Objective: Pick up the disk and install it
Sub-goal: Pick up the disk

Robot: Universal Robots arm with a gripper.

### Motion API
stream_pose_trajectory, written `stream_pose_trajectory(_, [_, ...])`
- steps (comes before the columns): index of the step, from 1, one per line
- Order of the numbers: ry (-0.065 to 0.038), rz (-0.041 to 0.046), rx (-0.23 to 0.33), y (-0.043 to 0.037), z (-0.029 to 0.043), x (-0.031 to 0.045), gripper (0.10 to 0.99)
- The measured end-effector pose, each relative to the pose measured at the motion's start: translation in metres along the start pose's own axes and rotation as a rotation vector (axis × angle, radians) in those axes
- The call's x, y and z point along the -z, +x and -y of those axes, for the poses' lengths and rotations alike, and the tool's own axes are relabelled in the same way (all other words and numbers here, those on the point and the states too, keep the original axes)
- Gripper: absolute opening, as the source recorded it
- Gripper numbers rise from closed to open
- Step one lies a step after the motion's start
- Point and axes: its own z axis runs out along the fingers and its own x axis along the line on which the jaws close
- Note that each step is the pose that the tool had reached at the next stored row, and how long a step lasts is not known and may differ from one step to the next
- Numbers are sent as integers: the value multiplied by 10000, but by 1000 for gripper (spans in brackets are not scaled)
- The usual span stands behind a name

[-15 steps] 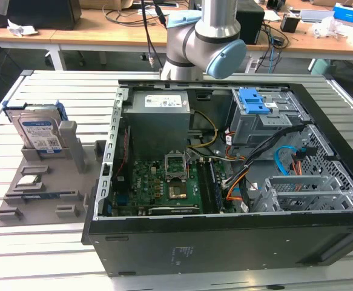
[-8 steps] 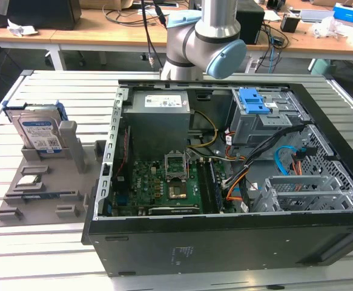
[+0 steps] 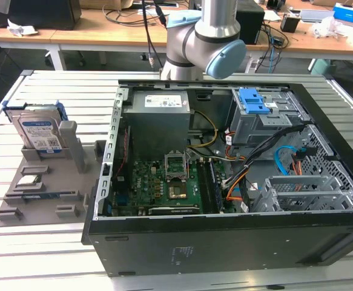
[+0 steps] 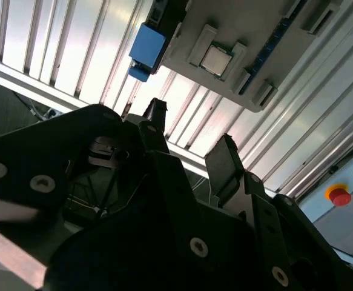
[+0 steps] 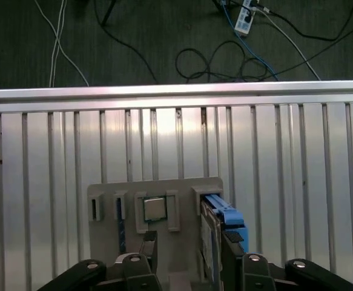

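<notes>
Exterior view: slatted metal table (image 3: 49,254) carries an open computer case (image 3: 224,242), with the arm (image 3: 206,36) standing behind it. A grey holder tray (image 3: 73,188) sits on the table at the exterior view's left, just beside the case. At the tray's far end the disk (image 3: 40,130) stands upright on edge in a slot, blue rails on, label facing the camera. In the first wrist view the gripper (image 5: 191,245) has its fingers spread wide, holding nothing, above the tray and disk and clear of both. A small square processor chip (image 3: 29,180) lies flat in the tray, near the disk.
</notes>
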Motion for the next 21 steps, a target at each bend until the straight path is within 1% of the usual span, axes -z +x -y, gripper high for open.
stream_pose_trajectory(3, [-1, 0, 0, -75, 0, -2, 541])
stream_pose_trajectory(7, [0, 0, 0, -153, 2, -4, 541])
stream_pose_trajectory(13, [-1, -7, 0, -243, 14, -13, 541])
stream_pose_trajectory(14, [1, -6, 0, -282, 20, -16, 541])
stream_pose_trajectory(16, [0, -6, -1, -334, 28, -17, 541])
stream_pose_trajectory(21, [0, -6, -1, -405, 46, -19, 541])
